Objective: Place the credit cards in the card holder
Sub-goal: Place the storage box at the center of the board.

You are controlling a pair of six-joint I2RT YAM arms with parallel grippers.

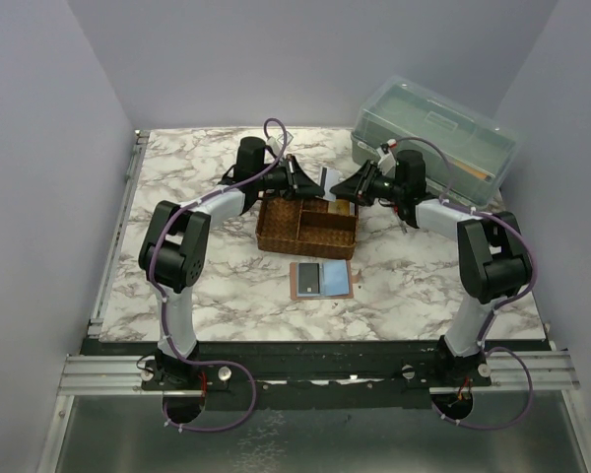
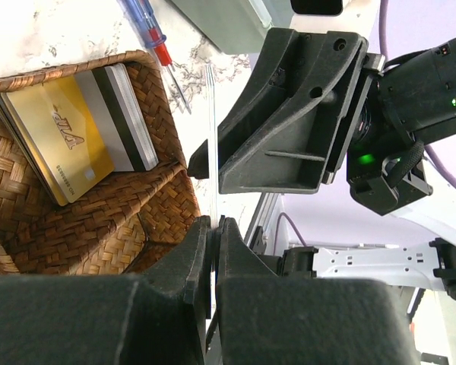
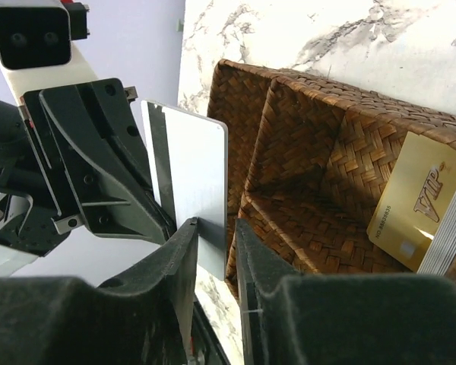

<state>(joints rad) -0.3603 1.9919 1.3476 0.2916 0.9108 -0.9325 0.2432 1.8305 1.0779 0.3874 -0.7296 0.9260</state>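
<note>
Right wrist view, over the tray: left gripper pinches a grey card on edge, its long axis in line with the right gripper, whose jaws stand slightly apart astride its free end, likely for a handover; the holder lies open on the desk in front of them, between both arms.

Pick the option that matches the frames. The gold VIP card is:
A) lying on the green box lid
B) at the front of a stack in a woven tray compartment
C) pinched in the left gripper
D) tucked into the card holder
B: the gold card fronts a stack leaning in a compartment of the woven tray. The left gripper pinches a plain silvery card instead, and the card holder lies open in front of the tray.
</note>
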